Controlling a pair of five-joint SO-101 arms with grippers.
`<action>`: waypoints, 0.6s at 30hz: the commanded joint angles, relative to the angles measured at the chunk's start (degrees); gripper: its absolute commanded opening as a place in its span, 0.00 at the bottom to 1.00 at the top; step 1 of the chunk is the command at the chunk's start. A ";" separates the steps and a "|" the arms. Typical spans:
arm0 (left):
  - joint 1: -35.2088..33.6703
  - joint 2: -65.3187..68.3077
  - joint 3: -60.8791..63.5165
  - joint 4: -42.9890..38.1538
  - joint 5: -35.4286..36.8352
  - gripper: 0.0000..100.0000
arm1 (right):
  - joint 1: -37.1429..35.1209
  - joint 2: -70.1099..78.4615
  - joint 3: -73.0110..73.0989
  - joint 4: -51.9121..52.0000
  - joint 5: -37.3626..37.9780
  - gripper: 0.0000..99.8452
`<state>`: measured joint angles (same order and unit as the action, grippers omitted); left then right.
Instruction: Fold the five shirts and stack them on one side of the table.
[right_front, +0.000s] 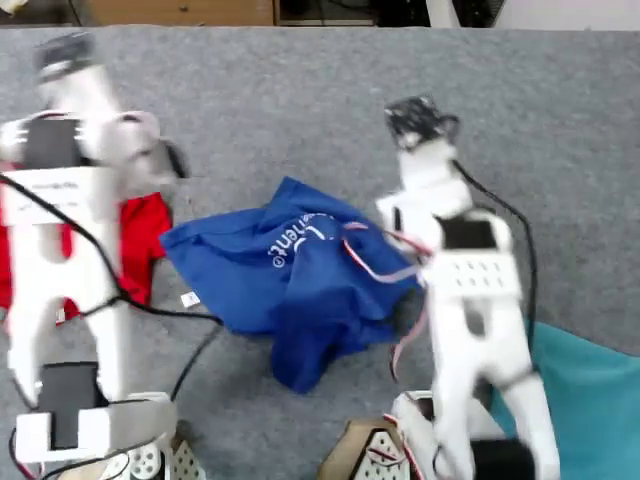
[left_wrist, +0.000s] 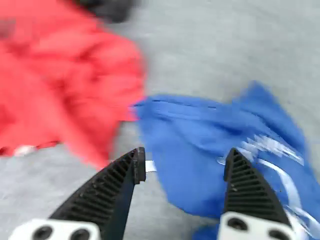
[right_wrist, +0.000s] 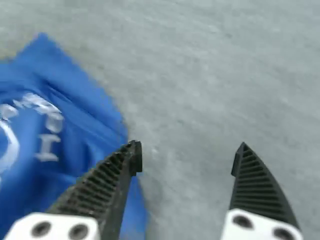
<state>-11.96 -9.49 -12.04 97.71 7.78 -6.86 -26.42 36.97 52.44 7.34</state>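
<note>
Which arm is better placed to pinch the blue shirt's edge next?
Probably left. The left gripper is open, with the edge of the blue shirt lying across its gap. The right gripper is open too, but its gap sits mostly over bare table beside the shirt.

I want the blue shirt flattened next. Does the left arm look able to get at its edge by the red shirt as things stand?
Probably yes. The left gripper is open right above that edge of the blue shirt, and nothing covers it; the red shirt lies beside it, not over it.
</note>
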 joint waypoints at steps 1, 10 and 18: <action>-11.34 1.19 9.49 -6.77 -1.23 0.26 | -4.97 14.55 -12.53 0.79 -4.22 0.29; -18.55 13.49 33.67 -46.24 -1.58 0.02 | -11.74 49.10 -40.13 12.22 -5.27 0.23; -29.80 23.60 28.22 -58.11 -1.67 0.02 | -10.42 60.70 -55.43 18.99 -4.66 0.05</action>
<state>-36.48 12.13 20.48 42.95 6.64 -17.93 33.45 -12.00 69.58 2.68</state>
